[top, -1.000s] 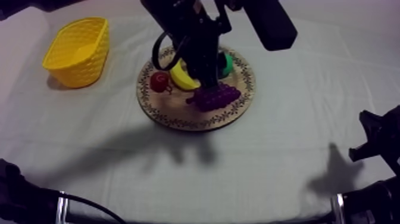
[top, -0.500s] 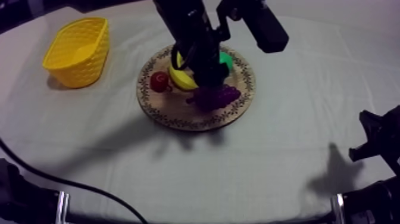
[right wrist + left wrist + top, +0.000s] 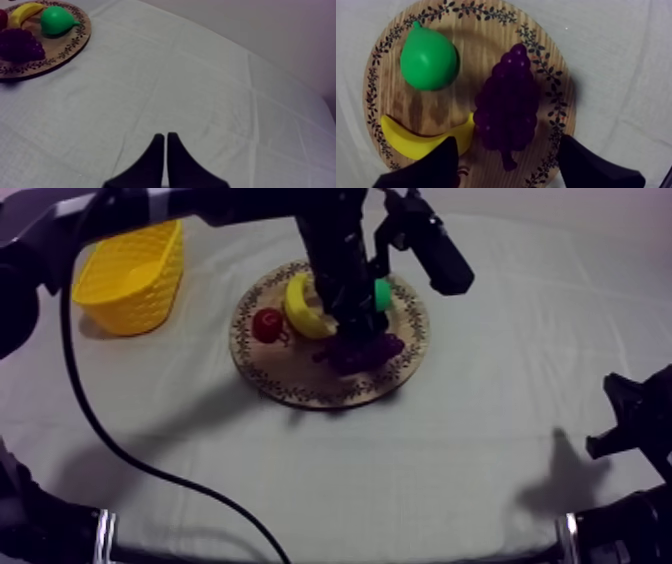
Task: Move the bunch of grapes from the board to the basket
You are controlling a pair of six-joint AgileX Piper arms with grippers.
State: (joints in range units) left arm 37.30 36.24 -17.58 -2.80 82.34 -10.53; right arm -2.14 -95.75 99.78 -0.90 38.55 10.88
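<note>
The bunch of grapes (image 3: 508,105) lies on the round wooden board (image 3: 471,45) in the left wrist view, with its stem end toward the camera. The left gripper (image 3: 507,139) hangs over that end with its two black fingers (image 3: 443,160) spread wide, one on each side of the bunch. They hold nothing, and I cannot tell how far above the fruit they are. On the same board a green pear (image 3: 428,60) sits apart from the grapes, and a yellow banana (image 3: 421,142) curves below it, one end right up against the bunch.

In the top view the left arm comes in from the upper left and stands over the board (image 3: 300,393) at the centre of the frame, hiding part of the grapes (image 3: 385,348). A small red fruit (image 3: 267,325) sits at the board's left side, beside the banana (image 3: 303,306). The yellow basket (image 3: 128,273) stands at the upper left of the frame, well apart from the board, on the grey-white cloth (image 3: 450,478).

The right gripper (image 3: 165,137) has its fingers pressed together in a narrow wedge – grasping nothing – above bare cloth, with the board well away from it
</note>
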